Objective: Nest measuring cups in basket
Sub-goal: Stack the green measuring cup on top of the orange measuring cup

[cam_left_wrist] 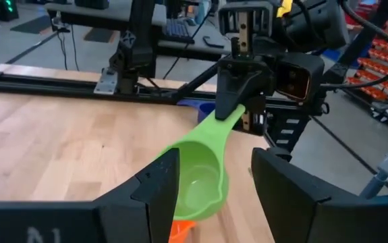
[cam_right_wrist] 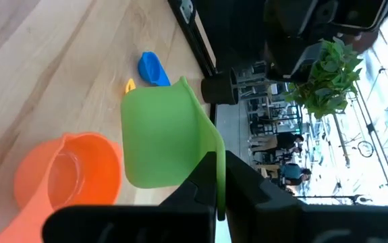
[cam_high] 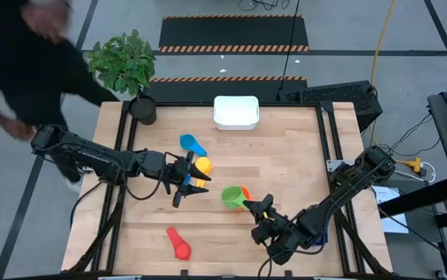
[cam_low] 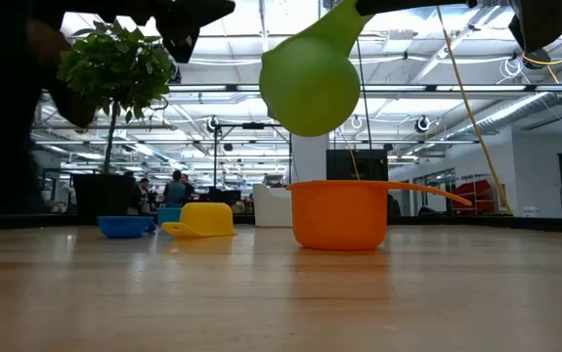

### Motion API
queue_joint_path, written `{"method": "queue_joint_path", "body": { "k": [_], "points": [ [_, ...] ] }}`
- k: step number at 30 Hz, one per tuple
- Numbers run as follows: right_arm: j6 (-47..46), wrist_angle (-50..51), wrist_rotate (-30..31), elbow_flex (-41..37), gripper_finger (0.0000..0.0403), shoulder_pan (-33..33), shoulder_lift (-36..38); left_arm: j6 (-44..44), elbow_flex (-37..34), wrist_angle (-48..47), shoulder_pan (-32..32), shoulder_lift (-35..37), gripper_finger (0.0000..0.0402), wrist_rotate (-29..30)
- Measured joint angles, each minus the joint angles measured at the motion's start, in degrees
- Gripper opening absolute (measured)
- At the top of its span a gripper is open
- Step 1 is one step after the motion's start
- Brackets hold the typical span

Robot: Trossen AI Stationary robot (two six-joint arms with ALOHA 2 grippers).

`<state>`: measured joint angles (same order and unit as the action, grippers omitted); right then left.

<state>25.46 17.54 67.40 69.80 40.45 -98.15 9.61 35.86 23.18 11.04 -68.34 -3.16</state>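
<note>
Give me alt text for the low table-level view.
A green plastic measuring cup hangs in the air above an orange plastic measuring cup standing on the wooden table; a yellow cup and blue cup sit farther back.

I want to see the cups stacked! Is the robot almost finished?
Not yet. The white basket holds no cups. The right end effector holds the green cup by its handle, lifted above the orange cup. The yellow, blue and red cups lie loose on the table.
</note>
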Motion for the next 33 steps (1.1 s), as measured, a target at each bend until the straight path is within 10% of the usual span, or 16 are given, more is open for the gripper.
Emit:
{"method": "queue_joint_path", "body": {
  "k": [33],
  "points": [
    [-10.45, 3.08, -0.05, -4.24, 0.0, -0.55, -0.04, -2.47, -0.7, 0.96, -0.19, -0.02, 0.0186, 1.77]
  ]
}}
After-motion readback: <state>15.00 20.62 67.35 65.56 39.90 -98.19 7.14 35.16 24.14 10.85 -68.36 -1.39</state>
